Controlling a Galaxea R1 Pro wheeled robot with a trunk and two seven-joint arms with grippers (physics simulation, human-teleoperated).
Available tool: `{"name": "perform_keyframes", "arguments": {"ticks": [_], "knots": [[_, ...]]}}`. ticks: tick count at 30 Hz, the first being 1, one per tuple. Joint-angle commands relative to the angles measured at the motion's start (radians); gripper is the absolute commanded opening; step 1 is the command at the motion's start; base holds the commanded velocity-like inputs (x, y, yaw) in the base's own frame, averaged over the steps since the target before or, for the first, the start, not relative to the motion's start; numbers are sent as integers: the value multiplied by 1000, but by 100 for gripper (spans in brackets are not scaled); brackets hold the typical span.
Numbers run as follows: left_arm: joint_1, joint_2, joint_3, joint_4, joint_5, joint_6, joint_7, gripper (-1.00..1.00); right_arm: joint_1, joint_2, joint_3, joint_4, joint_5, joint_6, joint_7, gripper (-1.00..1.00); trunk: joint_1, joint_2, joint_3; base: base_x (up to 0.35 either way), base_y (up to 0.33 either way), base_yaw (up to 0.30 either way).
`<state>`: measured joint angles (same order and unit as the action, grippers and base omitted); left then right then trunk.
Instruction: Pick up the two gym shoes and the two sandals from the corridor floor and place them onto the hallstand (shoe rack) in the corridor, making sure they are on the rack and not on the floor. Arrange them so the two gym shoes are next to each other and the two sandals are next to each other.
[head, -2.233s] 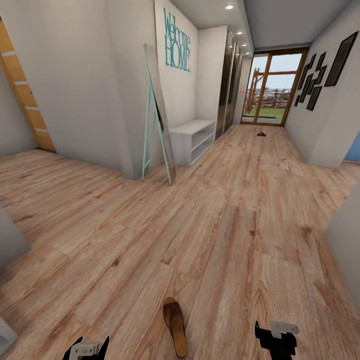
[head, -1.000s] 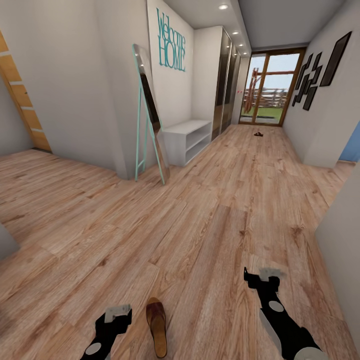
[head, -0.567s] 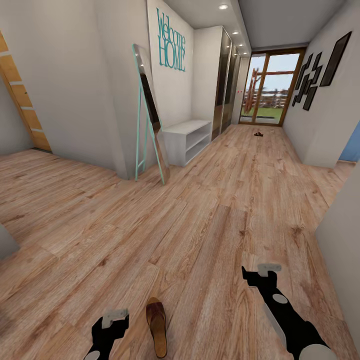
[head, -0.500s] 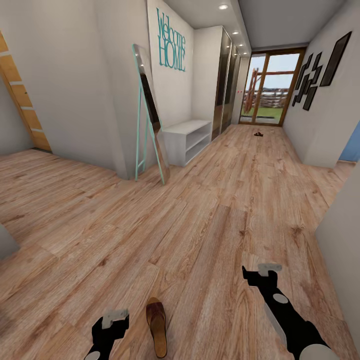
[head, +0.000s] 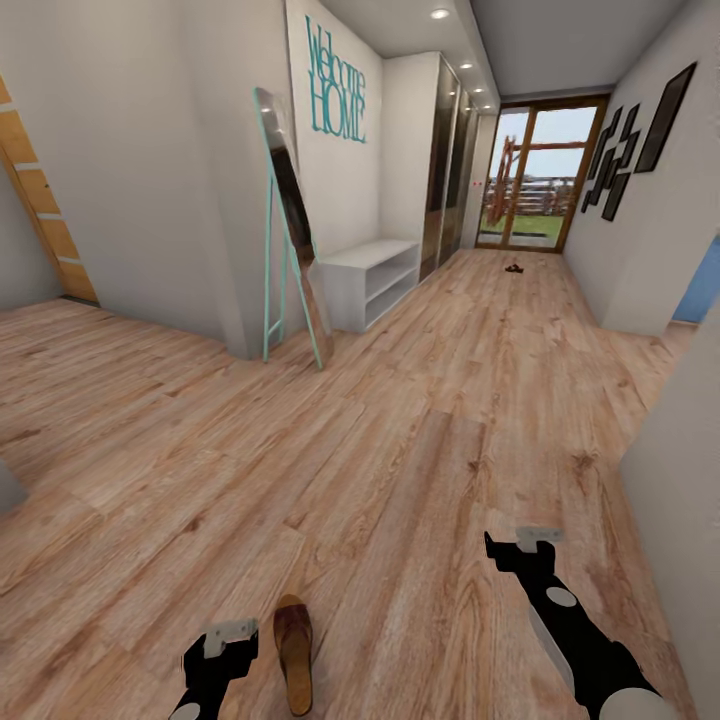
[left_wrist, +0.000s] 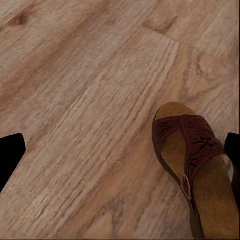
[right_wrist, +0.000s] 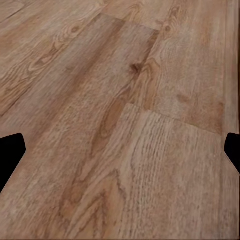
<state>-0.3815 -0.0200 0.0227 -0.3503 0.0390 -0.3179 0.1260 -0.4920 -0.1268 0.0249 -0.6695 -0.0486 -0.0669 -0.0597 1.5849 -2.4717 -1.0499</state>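
While both arms hang low over the light brown wood-plank corridor floor (head: 420, 400), the left gripper (head: 228, 640) and right gripper (head: 520, 548) are spread wide, empty. A dark brown strappy sandal with tan insole (head: 293, 664) lies just beside the left gripper at three o'clock. The grey-white low shoe rack (head: 368, 280) stands far off at eleven o'clock.

Two sandals (head: 293, 653) (head: 514, 268), one hallstand (head: 366, 277), one mirror (head: 290, 225).
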Motion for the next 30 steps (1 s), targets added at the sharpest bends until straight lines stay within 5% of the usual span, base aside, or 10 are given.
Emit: {"name": "perform_keyframes", "arguments": {"ticks": [1, 13, 30], "knots": [[0, -1, 2, 0, 4, -4, 0, 100, 0, 0, 3, 1, -5, -4, -3, 100, 0, 0, -1, 0, -263, 0], [0, 0, 4, 0, 11, -4, 0, 100, 0, 2, 3, 4, -5, -4, -2, 100, 0, 0, -1, -60, -234, 0], [0, -1, 5, -1, 15, -7, 1, 100, 0, 5, 3, 2, -5, -4, -3, 100, 0, 0, -1, 104, -12, 0]]}}
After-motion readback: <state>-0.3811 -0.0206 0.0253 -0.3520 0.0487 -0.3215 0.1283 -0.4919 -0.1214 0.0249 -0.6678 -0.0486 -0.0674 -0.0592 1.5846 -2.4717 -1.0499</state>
